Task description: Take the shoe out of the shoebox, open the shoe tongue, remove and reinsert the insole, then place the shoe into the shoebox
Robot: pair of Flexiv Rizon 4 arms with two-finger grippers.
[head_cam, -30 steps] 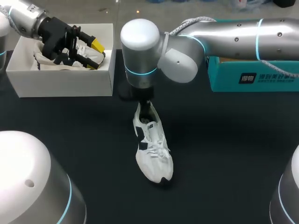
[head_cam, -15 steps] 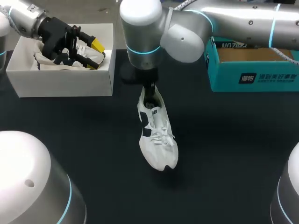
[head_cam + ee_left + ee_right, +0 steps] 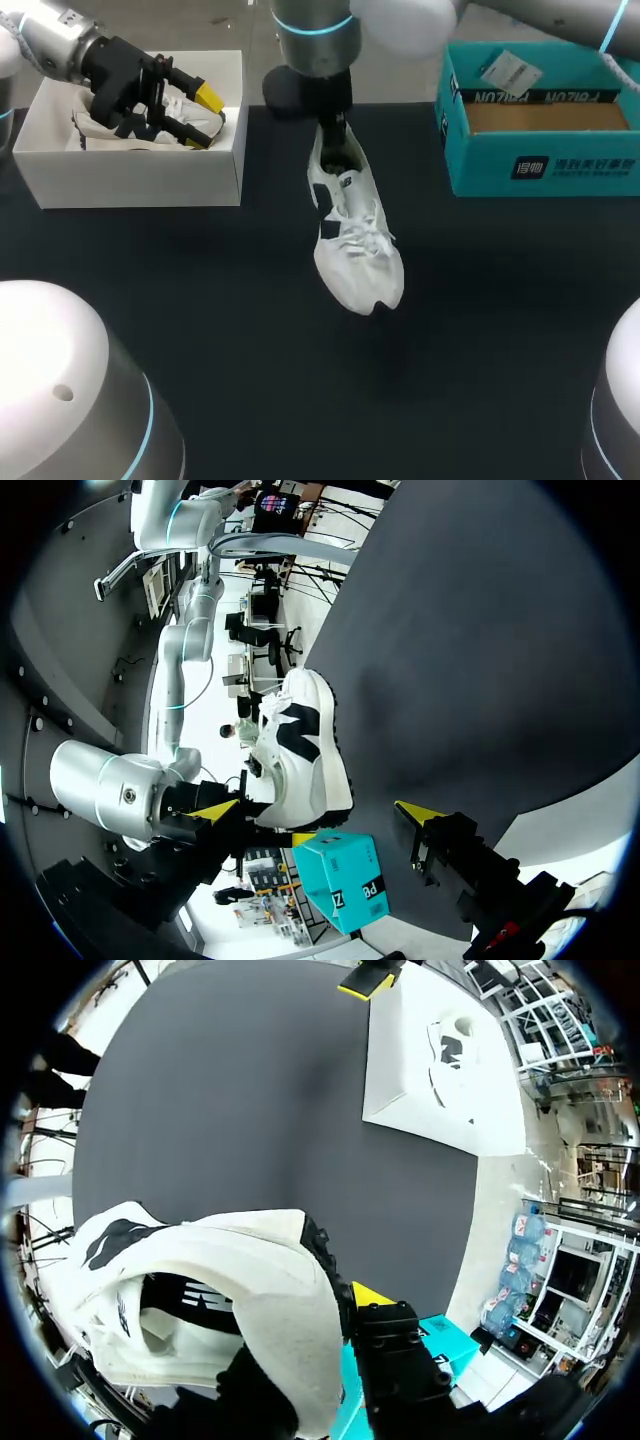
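Note:
A white sneaker (image 3: pixel 355 235) with dark side marks hangs over the black table, heel up and toe down. My right gripper (image 3: pixel 334 124) is shut on its heel collar. In the right wrist view the heel (image 3: pixel 285 1300) fills the space between the fingers, with one yellow tip (image 3: pixel 371 1294) on its outside. The open teal shoebox (image 3: pixel 540 130) stands at the back right. My left gripper (image 3: pixel 185 108) hovers open over a white box (image 3: pixel 130 170), nothing between its fingers. From the left wrist view the sneaker (image 3: pixel 300 745) and teal shoebox (image 3: pixel 345 880) show ahead of the left gripper (image 3: pixel 315 815).
The white box at the back left holds a second white shoe (image 3: pixel 110 128) and paper. In the right wrist view this white box (image 3: pixel 440 1060) lies far ahead. The black table (image 3: pixel 200 300) is bare in the middle and front.
My right arm has lifted the sneaker off the table and carried it back and to the right, towards the teal shoebox. The left arm has stayed still.

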